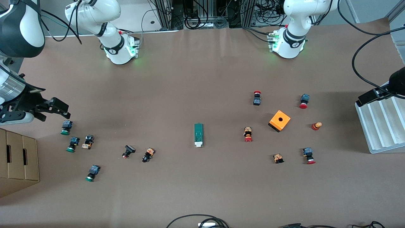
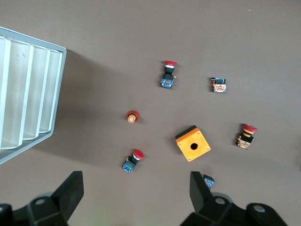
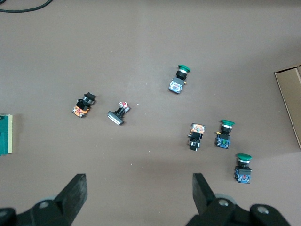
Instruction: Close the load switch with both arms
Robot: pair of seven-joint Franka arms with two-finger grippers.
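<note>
Plainly, both pairs of jaws stand wide apart and hold nothing. The right gripper (image 1: 55,109) hangs over the worktop (image 1: 202,190) at the right arm's end, above a cluster of green-capped push buttons (image 1: 70,139); its two black fingers (image 3: 75,193) show spread in the right wrist view. The left gripper (image 2: 136,193) is up over the left arm's end of the worktop, near a white ribbed tray (image 1: 379,126), with fingers (image 2: 70,190) equally spread above the red-capped push buttons (image 2: 132,160) and an orange box (image 1: 279,120) with a hole. The load switch (image 1: 198,135) lies flat near the middle of the worktop, well apart from both grippers, its white tab toward the front camera. A cardboard box (image 1: 17,161) sits at the right arm's end.
</note>
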